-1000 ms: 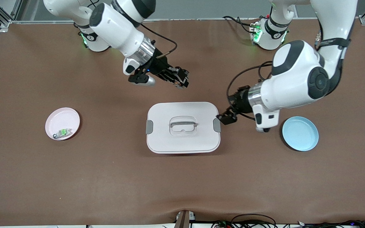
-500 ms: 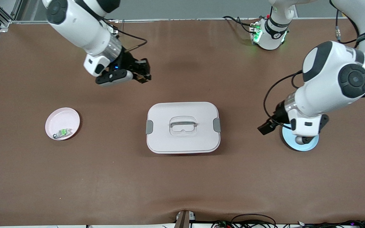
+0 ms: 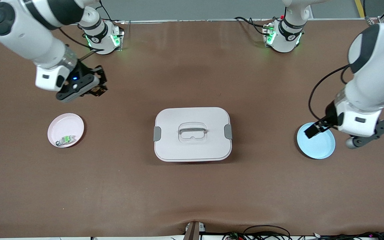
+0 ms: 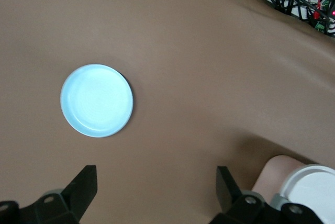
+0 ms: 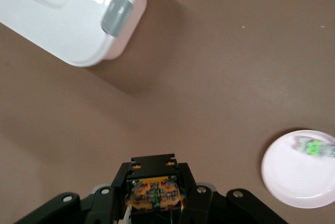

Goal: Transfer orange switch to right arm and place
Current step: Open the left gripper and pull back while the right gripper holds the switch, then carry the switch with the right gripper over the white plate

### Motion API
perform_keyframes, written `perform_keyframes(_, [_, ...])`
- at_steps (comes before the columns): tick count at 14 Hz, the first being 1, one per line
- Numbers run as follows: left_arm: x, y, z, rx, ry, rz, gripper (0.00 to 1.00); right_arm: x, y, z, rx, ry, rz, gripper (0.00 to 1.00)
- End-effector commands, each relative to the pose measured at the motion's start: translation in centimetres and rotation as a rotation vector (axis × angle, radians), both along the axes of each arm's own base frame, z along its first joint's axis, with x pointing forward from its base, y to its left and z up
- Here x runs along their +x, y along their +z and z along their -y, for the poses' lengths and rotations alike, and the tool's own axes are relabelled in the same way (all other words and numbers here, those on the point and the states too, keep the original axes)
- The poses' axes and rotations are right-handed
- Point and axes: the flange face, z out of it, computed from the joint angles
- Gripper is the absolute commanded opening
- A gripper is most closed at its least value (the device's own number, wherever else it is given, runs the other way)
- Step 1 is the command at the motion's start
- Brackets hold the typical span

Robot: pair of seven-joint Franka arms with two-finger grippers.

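Note:
The orange switch (image 5: 155,192), a small black block with an orange band, is clamped in my right gripper (image 5: 155,176). In the front view my right gripper (image 3: 98,87) is in the air over bare table beside the pink plate (image 3: 62,124), at the right arm's end. That plate holds a silvery component with a green centre (image 3: 66,140), also seen in the right wrist view (image 5: 314,148). My left gripper (image 3: 313,131) is open and empty over the rim of the blue plate (image 3: 322,148). The left wrist view shows its fingers (image 4: 85,182) wide apart.
A white lidded box (image 3: 192,146) with a handle and grey clips stands mid-table; it also shows in the right wrist view (image 5: 68,30). The blue plate (image 4: 97,100) is bare. Cables lie along the table's edge nearest the front camera.
My right gripper has carried the switch from over the table's middle toward the pink plate. My left arm has drawn back from the box to over the blue plate.

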Motion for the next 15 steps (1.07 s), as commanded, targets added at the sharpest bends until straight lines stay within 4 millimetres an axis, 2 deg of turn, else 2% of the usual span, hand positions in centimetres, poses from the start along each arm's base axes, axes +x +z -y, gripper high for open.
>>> perform_keyframes(1, [-1.8, 2.9, -1.7, 0.037, -0.132, -0.005, 1.0, 0.5, -0.1, 5.8, -0.05, 0.147, 0.036, 0.11])
perform_keyframes(4, [-3.7, 4.7, -2.0, 0.104, -0.288, -0.052, 1.0, 1.4, -0.2, 10.3, -0.122, 0.236, 0.07, 0.11])
perform_keyframes(5, [-4.3, 5.4, -2.4, 0.097, -0.343, -0.065, 1.0, 1.8, -0.9, 11.8, -0.125, 0.258, 0.063, 0.11])
perform_keyframes(7, [-5.4, 6.5, -4.3, 0.023, -0.378, -0.084, 1.0, 2.8, -2.4, 14.7, -0.139, 0.33, 0.076, 0.11])
perform_keyframes(12, [-8.4, 7.7, -5.2, 0.026, -0.384, -0.098, 1.0, 5.5, -8.5, 21.8, -0.151, 0.574, 0.104, 0.11])
perform_keyframes(13, [-8.6, 7.8, -5.4, 0.027, -0.396, -0.098, 1.0, 5.7, -9.6, 22.9, -0.153, 0.615, 0.109, 0.11])
perform_keyframes(15, [-9.3, 8.5, -5.6, 0.032, -0.411, -0.088, 1.0, 4.9, -12.3, 23.6, -0.173, 0.689, 0.147, 0.11])
